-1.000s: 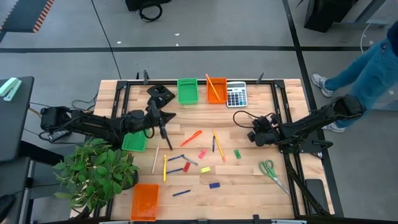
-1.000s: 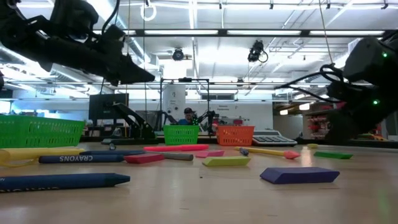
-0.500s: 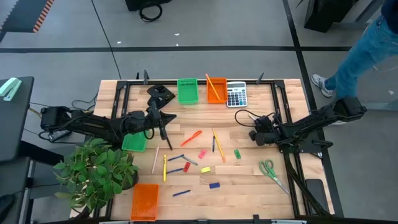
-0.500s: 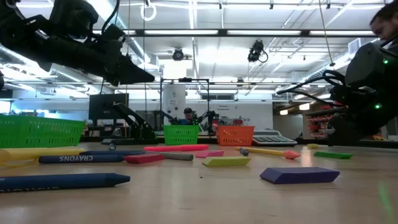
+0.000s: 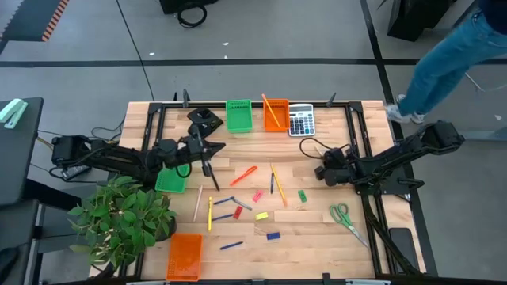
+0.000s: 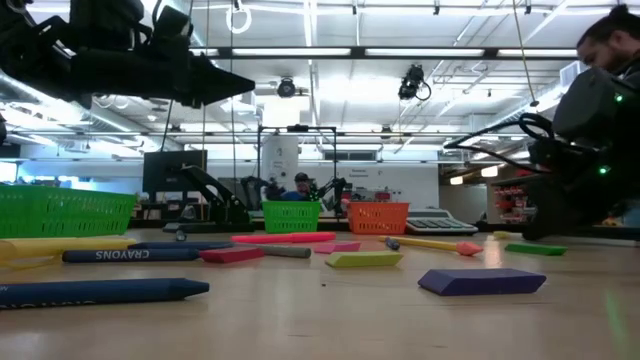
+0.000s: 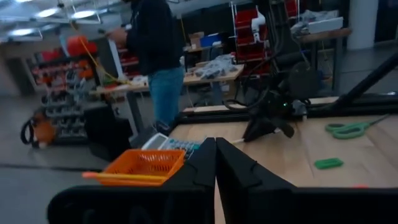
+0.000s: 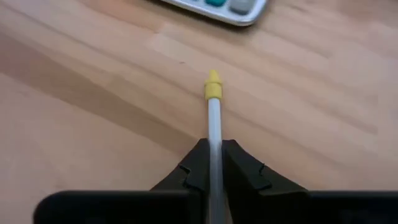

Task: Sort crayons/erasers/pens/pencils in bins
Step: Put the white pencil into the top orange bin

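My right gripper point(image 8: 214, 146) is shut on a thin pale stick with a yellow end point(image 8: 213, 87), low over the table's right part point(image 5: 322, 169), short of the grey calculator point(image 5: 301, 120). My left gripper point(image 7: 216, 142) is shut and empty, held high point(image 6: 240, 82) beside the left green bin point(image 5: 170, 180). Another green bin point(image 5: 239, 115) and an orange bin point(image 5: 275, 113) holding a pencil stand at the far edge; a second orange bin point(image 5: 185, 255) stands near left. An orange-red pen point(image 5: 244, 174), pencils point(image 5: 278, 186), crayons point(image 5: 231, 245) and erasers point(image 5: 257, 195) lie mid-table. My right gripper pinches the pale stick's shaft point(image 8: 214, 134) between its two fingers. The stick lies along the fingers and sticks out ahead of their tips, its yellow end pointing toward the calculator. I cannot tell whether that end touches the table.
Green-handled scissors point(image 5: 344, 218) lie near the right edge. A potted plant point(image 5: 123, 218) overhangs the near left corner. A person point(image 5: 447, 55) walks past beyond the table's far right corner. Bare wood lies between the right gripper and the calculator.
My left gripper has risen and tipped from slanting down to about level; it stays shut. The person behind the right arm has walked along the table's far right side.
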{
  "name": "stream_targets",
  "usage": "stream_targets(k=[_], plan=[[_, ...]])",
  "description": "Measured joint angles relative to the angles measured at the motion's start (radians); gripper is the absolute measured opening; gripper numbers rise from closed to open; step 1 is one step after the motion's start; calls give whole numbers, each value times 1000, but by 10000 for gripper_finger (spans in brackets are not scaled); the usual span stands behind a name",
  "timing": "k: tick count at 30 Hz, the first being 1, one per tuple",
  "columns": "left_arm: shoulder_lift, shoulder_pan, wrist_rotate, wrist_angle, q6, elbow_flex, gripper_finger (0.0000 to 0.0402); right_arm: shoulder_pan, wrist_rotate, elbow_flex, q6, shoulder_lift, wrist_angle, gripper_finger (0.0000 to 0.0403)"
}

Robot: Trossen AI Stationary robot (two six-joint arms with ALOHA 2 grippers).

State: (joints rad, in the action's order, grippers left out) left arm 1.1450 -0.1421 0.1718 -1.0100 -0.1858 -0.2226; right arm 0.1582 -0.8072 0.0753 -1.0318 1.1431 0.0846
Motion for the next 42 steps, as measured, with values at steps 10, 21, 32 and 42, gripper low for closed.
stream_targets(k=[10,21,32,42], plan=[[0,-1,-1,-14,-114,0,16,21,72,31,-80,2,-41,37],[0,-1,-1,-14,-114,0,24,23,-72,254,147,2,-46,35],[0,-1,-1,-18,-87,0,13,-129,-189,365,424,95,-276,35],[0,-2,-1,-28,-61,0,28,-381,107,447,764,279,-654,35]])
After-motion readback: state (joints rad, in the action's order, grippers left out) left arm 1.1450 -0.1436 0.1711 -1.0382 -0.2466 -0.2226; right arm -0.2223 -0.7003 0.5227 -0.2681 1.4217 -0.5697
